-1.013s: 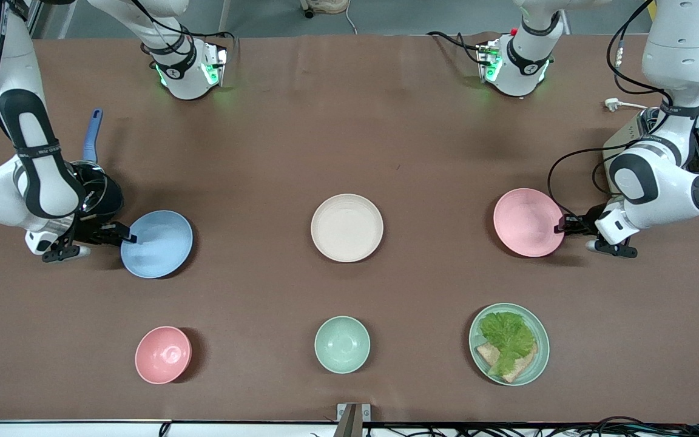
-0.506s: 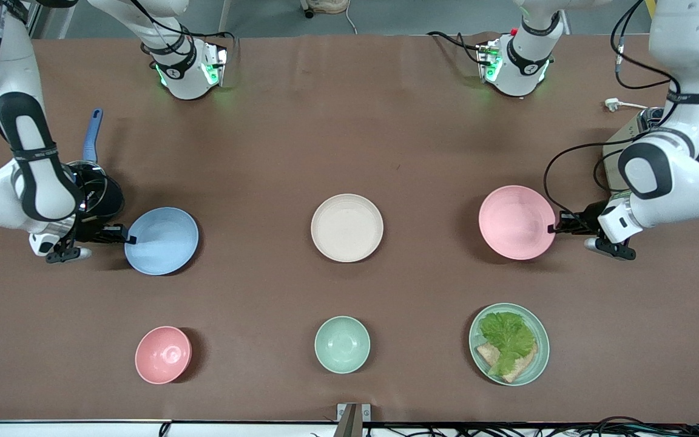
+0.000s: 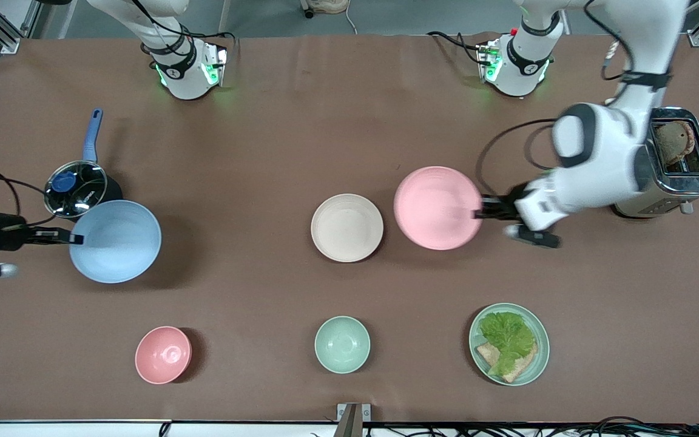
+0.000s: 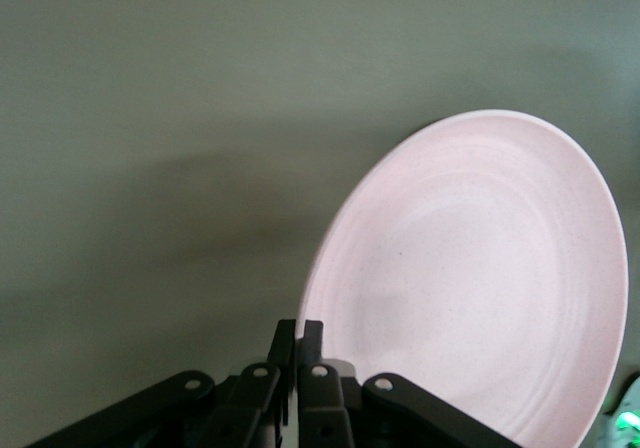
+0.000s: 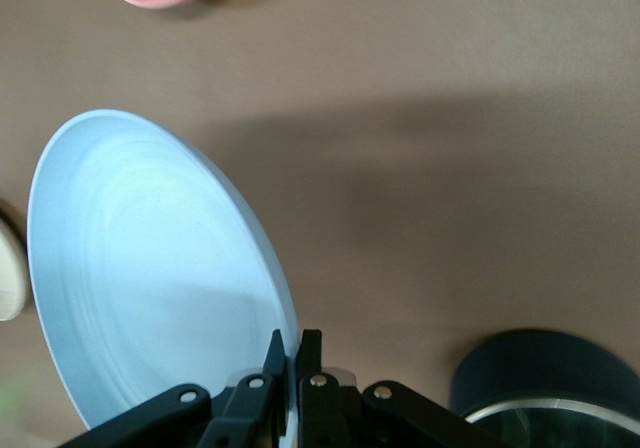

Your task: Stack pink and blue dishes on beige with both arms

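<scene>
The pale pink plate [image 3: 438, 207] hangs in the air, its rim close beside the cream-beige plate [image 3: 347, 227], which rests at the table's middle. My left gripper [image 3: 479, 213] is shut on the pink plate's rim; the left wrist view shows the plate [image 4: 470, 288] pinched at its edge by that gripper [image 4: 299, 330]. The light blue plate [image 3: 115, 241] is lifted over the right arm's end of the table, next to a pot. My right gripper [image 3: 75, 239] is shut on its rim, and the right wrist view shows that gripper [image 5: 290, 343] clamping the blue plate [image 5: 150, 278].
A lidded dark pot [image 3: 76, 180] with a blue handle sits close to the blue plate. A toaster [image 3: 675, 161] holding bread stands at the left arm's end. Nearer the camera lie a small pink bowl [image 3: 163, 354], a mint-green bowl [image 3: 342, 344] and a mint-green plate [image 3: 509, 344] with lettuce and bread.
The left gripper has lifted the pink plate and carried it toward the beige plate. The right gripper has raised the blue plate and drawn it toward the right arm's end of the table.
</scene>
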Controlling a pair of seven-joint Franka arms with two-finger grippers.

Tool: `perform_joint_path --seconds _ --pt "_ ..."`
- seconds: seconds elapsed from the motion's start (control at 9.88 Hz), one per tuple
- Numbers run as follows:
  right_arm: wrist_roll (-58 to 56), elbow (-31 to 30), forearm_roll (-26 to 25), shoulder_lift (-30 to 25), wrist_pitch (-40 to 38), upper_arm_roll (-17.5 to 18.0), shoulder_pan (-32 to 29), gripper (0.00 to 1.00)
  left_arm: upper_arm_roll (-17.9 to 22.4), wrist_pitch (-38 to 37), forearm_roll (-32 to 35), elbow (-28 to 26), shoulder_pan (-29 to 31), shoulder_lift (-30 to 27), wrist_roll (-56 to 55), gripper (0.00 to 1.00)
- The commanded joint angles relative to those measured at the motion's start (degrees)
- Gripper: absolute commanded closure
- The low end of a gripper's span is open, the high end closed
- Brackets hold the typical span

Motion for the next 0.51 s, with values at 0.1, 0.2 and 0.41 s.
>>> perform_joint_path --seconds 0.1,0.2,0.41 --pt "10.2 5.5 -1.4 -2.1 -5.8 0.1 4.3 0.99 -9.9 16.5 7.3 1.4 -1.0 13.0 -12.7 0.98" --pt "14.2 5.5 -1.6 -3.7 -6.2 1.7 5.6 0.99 -10.7 21.3 11.3 1.7 -2.8 16.3 -18.0 0.98" --pt "23.9 4.2 -2.9 -5.9 -5.5 8.4 5.7 0.99 -10.8 23.5 21.3 4.0 -5.3 20.9 -27.9 0.97"
